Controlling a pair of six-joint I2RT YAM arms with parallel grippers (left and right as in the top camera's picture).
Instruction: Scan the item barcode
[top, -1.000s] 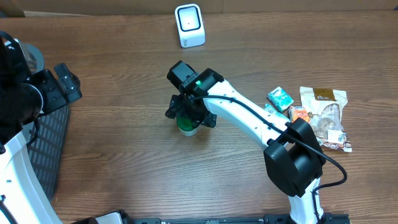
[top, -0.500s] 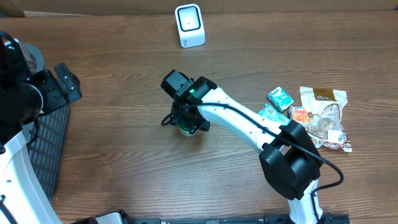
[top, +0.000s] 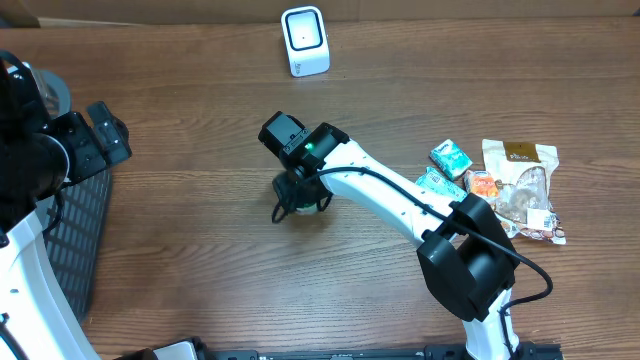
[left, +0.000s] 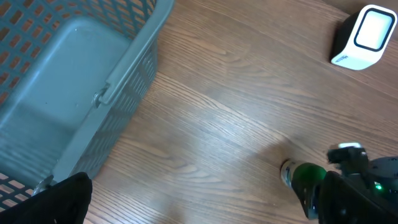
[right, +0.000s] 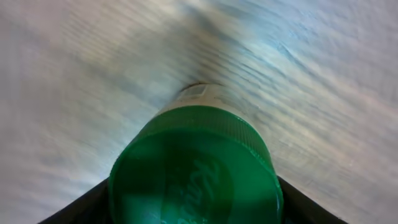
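Note:
The item is a jar with a green lid (right: 196, 162), standing on the wooden table near the middle. My right gripper (right: 193, 202) is partly open around it, a dark finger at each side of the lid. From overhead the right gripper (top: 297, 193) covers almost all of the jar (top: 312, 203). The left wrist view shows the jar (left: 303, 176) beside the right arm. The white scanner (top: 305, 40) stands at the table's far edge, apart from the jar. My left gripper (top: 100, 135) hangs open over the far left, nothing in it.
A grey-blue mesh basket (left: 130, 74) lies along the left edge of the table, under the left arm. Several snack packets (top: 520, 185) and a teal packet (top: 450, 157) lie at the right. The scanner (left: 367, 37) faces the table's middle.
My right gripper's fingers have closed in from wide open around the jar's lid, and the wrist has turned a good way. The left arm has not moved.

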